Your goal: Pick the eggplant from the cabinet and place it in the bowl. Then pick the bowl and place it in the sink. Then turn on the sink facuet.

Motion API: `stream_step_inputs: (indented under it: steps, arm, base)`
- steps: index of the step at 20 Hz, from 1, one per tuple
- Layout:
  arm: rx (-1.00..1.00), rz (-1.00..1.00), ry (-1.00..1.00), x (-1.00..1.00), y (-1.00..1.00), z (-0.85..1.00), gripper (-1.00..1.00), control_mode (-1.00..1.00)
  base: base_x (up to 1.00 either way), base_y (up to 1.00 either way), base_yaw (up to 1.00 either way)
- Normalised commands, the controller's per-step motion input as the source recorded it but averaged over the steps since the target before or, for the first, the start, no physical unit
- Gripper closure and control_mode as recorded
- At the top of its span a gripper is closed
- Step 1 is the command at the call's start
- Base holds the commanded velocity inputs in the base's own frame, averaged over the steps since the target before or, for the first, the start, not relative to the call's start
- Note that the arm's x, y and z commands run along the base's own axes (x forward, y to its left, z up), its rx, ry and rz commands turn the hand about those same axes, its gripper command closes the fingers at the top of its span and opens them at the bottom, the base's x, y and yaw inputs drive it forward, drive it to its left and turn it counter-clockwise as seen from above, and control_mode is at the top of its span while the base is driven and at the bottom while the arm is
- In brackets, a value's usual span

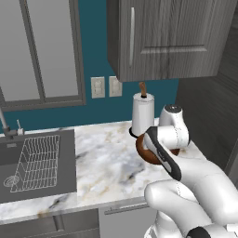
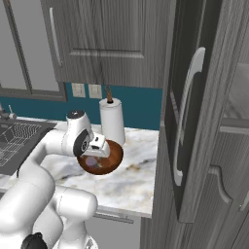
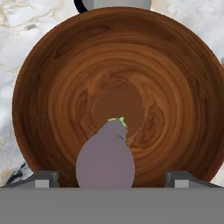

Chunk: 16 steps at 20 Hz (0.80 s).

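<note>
Directly above the bowl (image 3: 118, 94), the gripper (image 3: 113, 178) stands spread wide, the eggplant (image 3: 106, 159) loose between its tips at six o'clock; it may roll against the rim when the bowl is lifted.

Below the gripper (image 3: 112, 177), the bowl (image 3: 57, 87) looks like glossy, ringed reddish wood, the eggplant (image 3: 106, 159) smooth matt purple, the tabletop (image 1: 107, 158) beneath polished veined marble, and the cabinet (image 2: 214, 146) beside it grey wood-grain with silvery metal handles.
</note>
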Motion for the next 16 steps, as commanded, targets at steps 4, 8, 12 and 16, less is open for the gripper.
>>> stream_step_inputs:
  steps: [4, 8, 12, 16]
  arm:
    - [0.0, 0.0, -0.02, 0.01, 0.0, 0.22, -1.0, -1.0]
    - [-0.01, 0.02, -0.01, -0.23, 0.39, 0.34, -1.0, -1.0]
    - [-0.1, 0.06, 0.04, -0.16, 0.85, 0.02, -1.0, -1.0]
    - [-0.12, 0.0, 0.1, 0.04, 0.33, -0.18, -1.0, -1.0]
  base:
    - [0.0, 0.0, 0.0]
    - [0.0, 0.0, 0.0]
    - [0.0, 0.0, 0.0]
    - [0.0, 0.0, 0.0]
